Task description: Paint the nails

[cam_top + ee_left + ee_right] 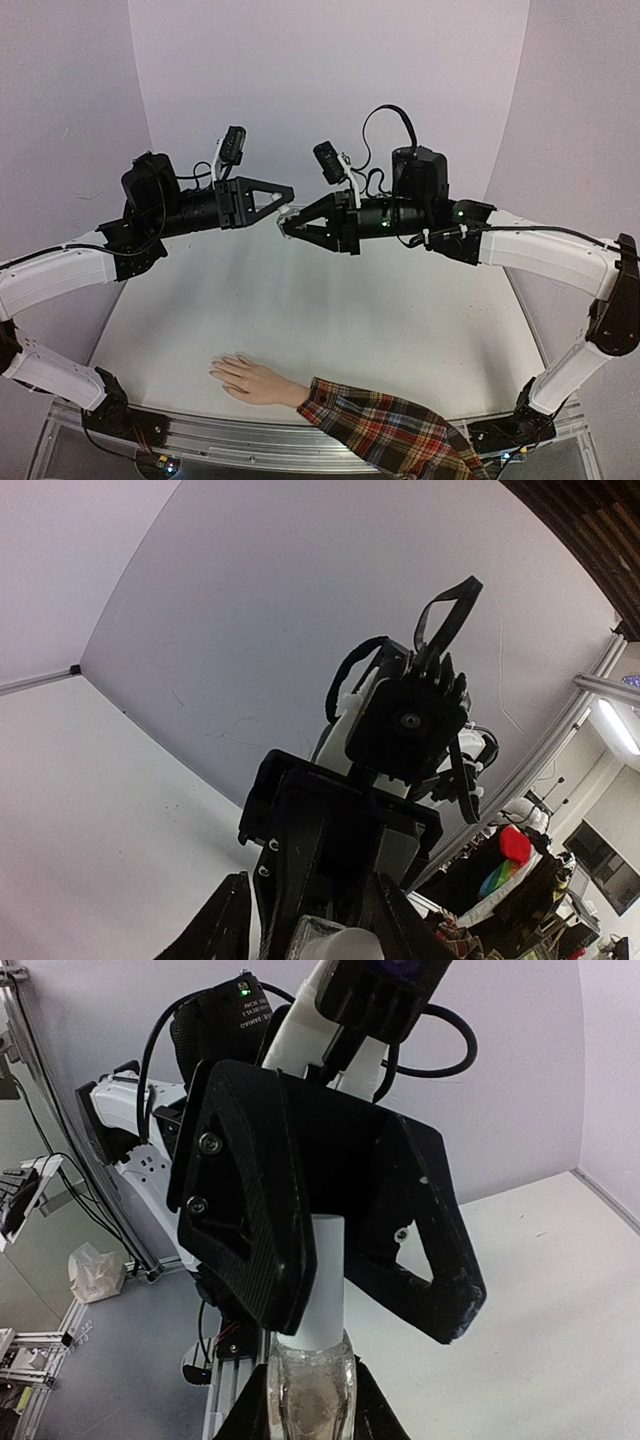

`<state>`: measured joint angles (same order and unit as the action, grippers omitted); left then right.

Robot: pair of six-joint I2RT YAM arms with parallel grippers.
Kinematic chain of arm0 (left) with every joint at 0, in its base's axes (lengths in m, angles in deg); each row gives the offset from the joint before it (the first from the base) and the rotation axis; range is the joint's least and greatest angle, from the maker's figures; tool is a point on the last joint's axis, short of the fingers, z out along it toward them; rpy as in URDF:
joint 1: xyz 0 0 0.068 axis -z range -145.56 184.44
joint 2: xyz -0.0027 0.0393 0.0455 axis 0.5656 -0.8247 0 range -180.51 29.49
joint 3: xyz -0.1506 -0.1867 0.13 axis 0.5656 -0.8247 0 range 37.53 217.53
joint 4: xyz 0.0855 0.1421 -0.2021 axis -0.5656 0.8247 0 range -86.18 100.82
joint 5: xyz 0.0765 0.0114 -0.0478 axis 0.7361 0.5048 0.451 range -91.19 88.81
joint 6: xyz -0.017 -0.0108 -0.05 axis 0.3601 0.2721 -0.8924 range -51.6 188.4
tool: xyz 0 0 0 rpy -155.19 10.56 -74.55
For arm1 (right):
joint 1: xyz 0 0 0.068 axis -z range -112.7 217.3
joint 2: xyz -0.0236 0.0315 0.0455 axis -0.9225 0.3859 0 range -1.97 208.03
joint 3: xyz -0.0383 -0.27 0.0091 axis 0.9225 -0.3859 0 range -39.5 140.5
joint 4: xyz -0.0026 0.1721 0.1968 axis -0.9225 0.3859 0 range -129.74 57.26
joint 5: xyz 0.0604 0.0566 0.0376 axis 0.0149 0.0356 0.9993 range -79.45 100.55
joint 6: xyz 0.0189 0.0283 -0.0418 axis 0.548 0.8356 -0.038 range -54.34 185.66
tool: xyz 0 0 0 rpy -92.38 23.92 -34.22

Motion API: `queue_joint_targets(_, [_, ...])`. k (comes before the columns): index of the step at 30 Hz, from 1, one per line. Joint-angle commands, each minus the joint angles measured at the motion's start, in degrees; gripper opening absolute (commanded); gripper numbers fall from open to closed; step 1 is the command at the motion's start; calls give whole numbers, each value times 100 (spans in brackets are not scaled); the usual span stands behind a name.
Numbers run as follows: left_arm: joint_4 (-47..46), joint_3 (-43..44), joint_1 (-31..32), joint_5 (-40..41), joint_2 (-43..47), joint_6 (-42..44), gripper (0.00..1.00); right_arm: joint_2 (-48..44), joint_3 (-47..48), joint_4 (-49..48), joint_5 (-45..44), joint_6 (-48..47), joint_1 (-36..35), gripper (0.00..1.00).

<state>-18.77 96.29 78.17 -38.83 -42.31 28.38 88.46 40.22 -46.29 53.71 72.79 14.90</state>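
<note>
Both arms were up over the middle of the table (400,320), tips meeting nose to nose! The right gripper (290,226), pointing toward 9 o'clock, was clamped tight on the clear bottle (310,1400), the glass body wedged between its fingers in its own wrist view. The left gripper (284,196) pointed back toward 3 o'clock, its two black fingers (250,1260) flanking the bottle's white cap (327,1290), one on either side and very close. Whether they actually pinched the cap or merely stood beside it could not be told. Down at 6 o'clock from that meeting point, well apart from both grippers, the mannequin hand (258,381) lay flat by the table's near edge. Its red plaid sleeve (385,432) trailed off toward 4 o'clock. The nails (214,371) sat at the fingertips, which pointed to 9 o'clock. They lay at about 7 o'clock from the bottle and were too small to make out from above.
</note>
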Motion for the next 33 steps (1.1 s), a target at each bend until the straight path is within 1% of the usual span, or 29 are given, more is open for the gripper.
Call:
queue_joint_targets(1, [-275,-31,-30,-110,199,-35,30,-70,-1,-504,235,222,28,0])
queue_joint_targets(4, [-182,-12,-31,-58,185,15,20,-69,-27,-529,-122,262,24,0])
queue_joint_targets(8, [196,117,-31,165,135,190,5,-69,-71,-531,-1025,371,9,0])
queue_joint_targets(9, [283,142,-31,276,131,238,2,-77,-95,-530,-1383,390,-23,0])
queue_joint_targets(11, [528,187,-29,546,136,329,0,-108,-106,-460,-2346,373,-170,0])
queue_joint_targets(13, [1034,288,-16,1172,137,446,0,-40,95,-23,-4661,-175,-570,0])
queue_joint_targets(15, [1616,437,21,1976,129,558,0,252,459,222,-7628,-1004,-1175,0])
queue_joint_targets(16, [1845,487,30,2357,127,544,0,468,673,203,-8778,-1430,-1404,0])
queue_joint_targets(18, [2071,518,25,2813,136,368,0,781,932,-18,-9595,-2231,-1634,0])
queue_joint_targets(20, [2191,592,22,2873,84,305,0,833,936,-190,-9417,-2586,-1735,0])
queue_joint_targets(23, [2078,660,22,2460,-21,334,0,658,773,-119,-8427,-2421,-1731,0])
queue_joint_targets(24, [1964,635,22,2267,-23,338,0,593,690,-90,-7921,-2334,-1730,0])
queue_joint_targets(25, [1817,597,26,2135,-5,344,3,524,628,-70,-7541,-2240,-1724,0])
queue_joint_targets(26, [1700,563,23,2017,17,357,7,458,556,-61,-7220,-2113,-1698,0])
queue_joint_targets(29, [1457,450,20,1732,147,398,38,98,226,-24,-5604,-1614,-1439,0])
queue_joint_targets(30, [1390,401,10,1705,212,398,46,-2,132,-21,-5040,-1404,-1269,0])
queue_joint_targets(31, [1314,346,-6,1658,278,398,54,-115,31,-17,-4271,-1175,-1059,0])
queue_joint_targets(32, [1198,305,-37,1543,338,397,59,-207,-58,-22,-3395,-951,-869,0])
queue_joint_targets(33, [1077,257,-60,1409,380,383,62,-259,-116,-34,-2741,-688,-665,0])
